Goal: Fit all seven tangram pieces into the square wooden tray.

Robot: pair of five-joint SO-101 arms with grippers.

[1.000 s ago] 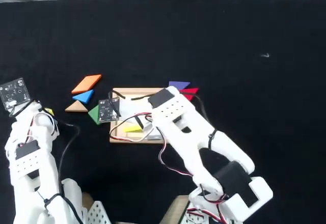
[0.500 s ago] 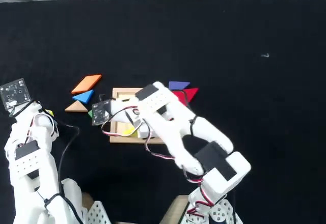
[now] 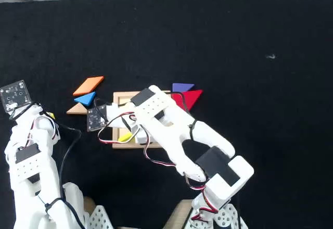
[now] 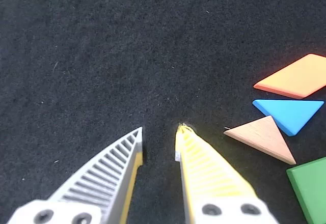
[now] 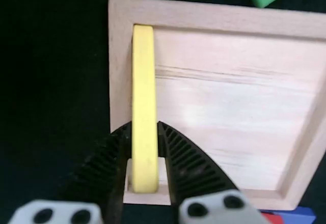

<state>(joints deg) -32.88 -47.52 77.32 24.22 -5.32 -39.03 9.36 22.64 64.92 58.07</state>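
The yellow piece [image 5: 143, 107] is standing on its thin edge inside the tray [image 5: 219, 20], tight against one wall. The right pincer [image 5: 143, 128] is squeezing it. If it lets go now, the piece may end up leaning on the wall and not lying flat. The left pincer [image 4: 159, 132] is hanging a little open over the tabletop [image 4: 102, 40], near the blue piece [image 4: 290, 113].
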